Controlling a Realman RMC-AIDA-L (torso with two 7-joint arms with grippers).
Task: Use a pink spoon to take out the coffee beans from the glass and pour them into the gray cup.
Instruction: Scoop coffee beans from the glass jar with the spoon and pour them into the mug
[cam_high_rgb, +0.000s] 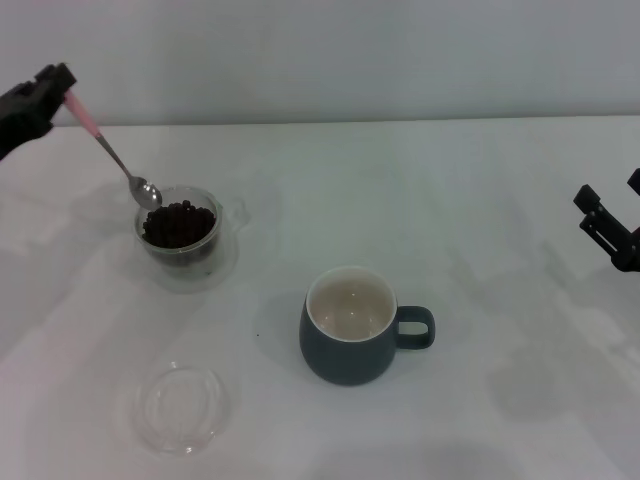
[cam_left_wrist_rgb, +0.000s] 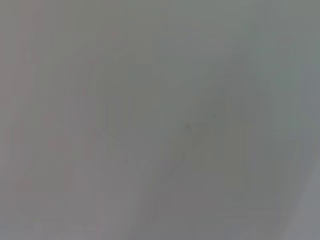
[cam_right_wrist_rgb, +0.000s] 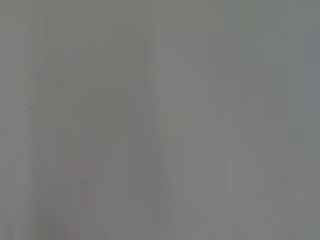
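Observation:
In the head view my left gripper (cam_high_rgb: 55, 88) at the far left is shut on the pink handle of the pink spoon (cam_high_rgb: 105, 148). The spoon slants down to the right, and its silver bowl sits just above the far-left rim of the glass (cam_high_rgb: 180, 238). The glass holds many dark coffee beans (cam_high_rgb: 179, 223). The gray cup (cam_high_rgb: 347, 327) stands at the centre front, its cream inside empty, its handle to the right. My right gripper (cam_high_rgb: 607, 222) is parked at the far right edge, open and empty. Both wrist views show only blank grey.
A flat clear glass saucer (cam_high_rgb: 181, 408) lies at the front left, in front of the glass. The table (cam_high_rgb: 450, 200) is white, with a pale wall behind it.

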